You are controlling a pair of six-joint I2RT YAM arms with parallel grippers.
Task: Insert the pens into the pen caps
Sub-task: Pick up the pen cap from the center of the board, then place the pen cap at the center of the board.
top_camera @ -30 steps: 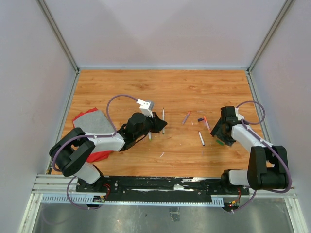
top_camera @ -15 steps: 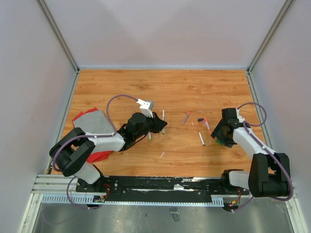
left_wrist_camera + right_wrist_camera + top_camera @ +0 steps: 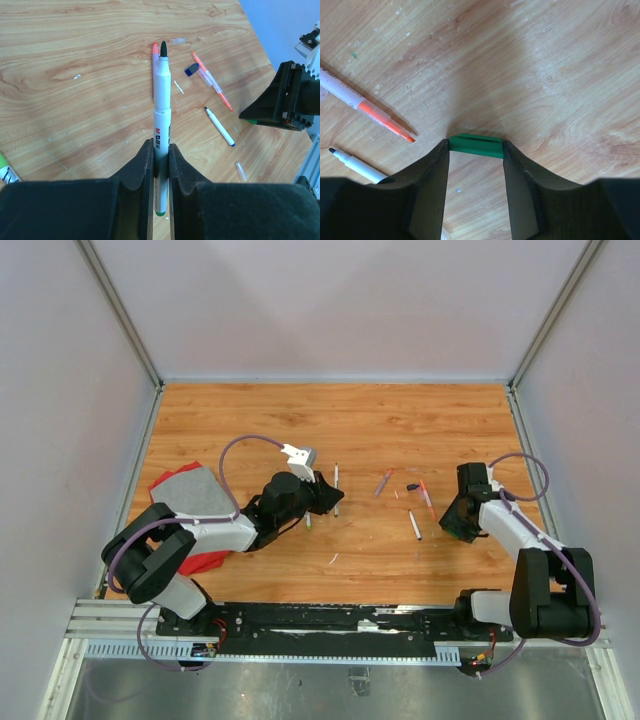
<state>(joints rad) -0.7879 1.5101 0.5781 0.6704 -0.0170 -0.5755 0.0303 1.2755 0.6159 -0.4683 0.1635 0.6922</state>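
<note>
The held pen [image 3: 162, 100] is clamped in the left gripper [image 3: 161, 150], low on its barrel. Most of its length and the bare dark tip are thus left projecting forward, free to be pushed into a cap. It is carried low over the table [image 3: 400, 420], left of centre, with the tip aimed toward the far edge. The wood is not touched. A green end is seen at its rear, behind the fingers.

The green cap [image 3: 476, 145] is pinched between the fingertips of the right gripper [image 3: 475, 148], close over the wood near the right side. It is stretched across the gap from one finger to the other, and which way its mouth faces cannot be told. The cap's colour is matched by the pen's green end, so the two are judged to be meant for each other.

The grippers are well apart, so the step in hand is judged to be the bringing together of tip and mouth. The cap's opening must be turned toward the tip and left uncovered by the fingers. A slight misalignment could cause the tip to be stubbed on the rim, or the cap to be twisted out of its pinch.

Between the arms, the orange pen [image 3: 212, 87], pink pen [image 3: 154, 60], small pen [image 3: 219, 126], blue cap [image 3: 191, 69] and clear cap [image 3: 177, 41] are left loose on the table, not yet dealt with.
</note>
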